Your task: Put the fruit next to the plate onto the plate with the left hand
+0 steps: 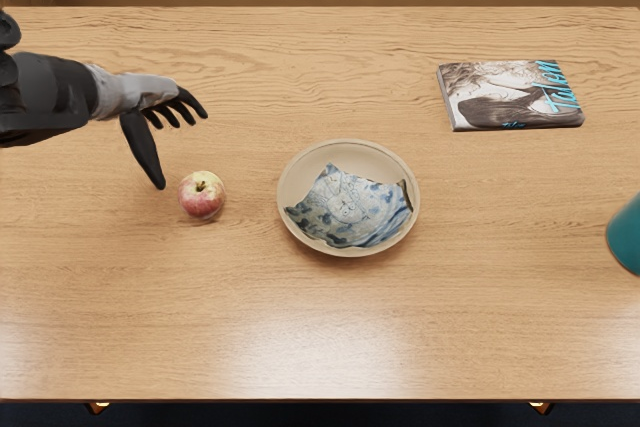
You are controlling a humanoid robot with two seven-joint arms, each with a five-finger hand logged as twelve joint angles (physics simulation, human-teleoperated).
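A red and yellow apple sits upright on the wooden table, a short way left of the plate. The plate is a beige dish with a blue and white pattern inside, and nothing lies on it. My left hand comes in from the left edge and hovers just up and left of the apple. Its dark fingers are spread, with the thumb pointing down toward the apple, and it holds nothing. There is a small gap between hand and fruit.
A magazine lies flat at the back right of the table. A teal object pokes in at the right edge. The table's front edge runs along the bottom of the view.
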